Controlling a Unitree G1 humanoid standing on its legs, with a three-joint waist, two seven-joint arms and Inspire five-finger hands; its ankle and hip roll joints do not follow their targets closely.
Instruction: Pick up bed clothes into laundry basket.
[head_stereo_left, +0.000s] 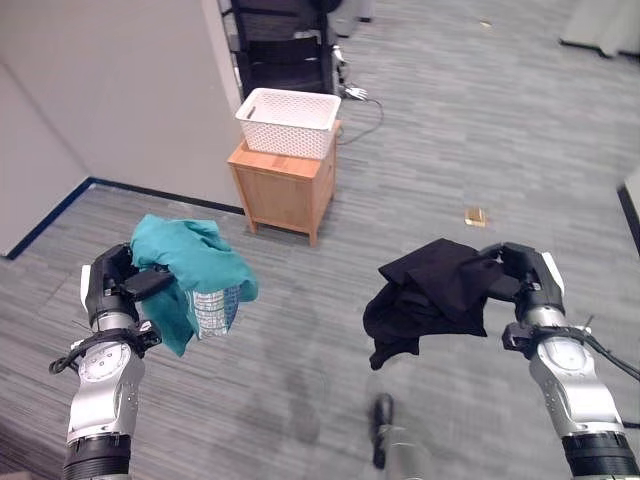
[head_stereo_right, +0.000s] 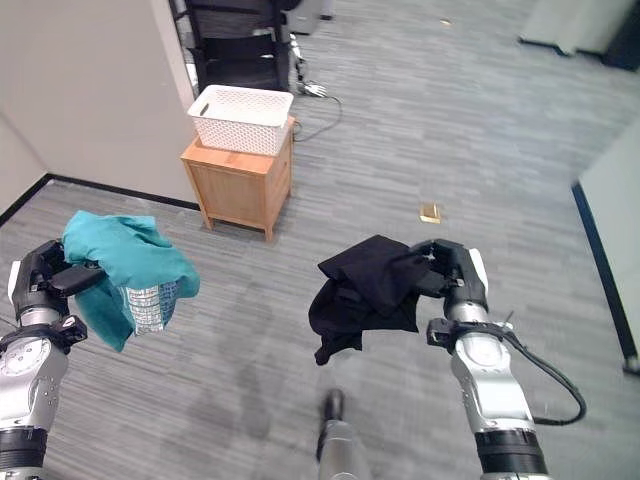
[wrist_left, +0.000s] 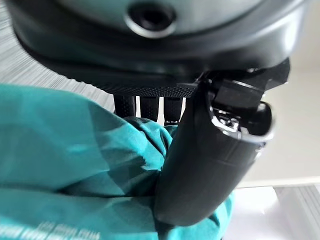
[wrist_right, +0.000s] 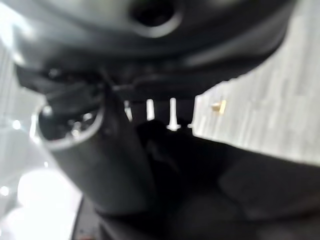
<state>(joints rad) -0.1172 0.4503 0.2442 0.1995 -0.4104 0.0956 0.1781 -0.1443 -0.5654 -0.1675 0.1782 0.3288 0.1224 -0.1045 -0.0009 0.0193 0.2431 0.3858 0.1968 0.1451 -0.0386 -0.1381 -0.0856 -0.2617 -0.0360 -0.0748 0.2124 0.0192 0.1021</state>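
Observation:
A teal garment (head_stereo_left: 190, 270) with a checked patch hangs in the air from my left hand (head_stereo_left: 112, 285), whose fingers and thumb (wrist_left: 200, 165) are curled round the cloth (wrist_left: 75, 170). A black garment (head_stereo_left: 430, 295) droops from my right hand (head_stereo_left: 528, 280), which is shut on it; its thumb (wrist_right: 100, 160) presses into the dark cloth (wrist_right: 225, 195). Both hands are held up over the grey carpet, well short of the white laundry basket (head_stereo_left: 288, 122), which stands empty-looking on a small wooden cabinet (head_stereo_left: 285, 190) ahead and slightly left.
A grey wall (head_stereo_left: 110, 90) with a dark skirting runs along the left, behind the cabinet. Black furniture (head_stereo_left: 285, 45) and loose cables stand behind the basket. A small tan scrap (head_stereo_left: 476, 215) lies on the carpet ahead on the right.

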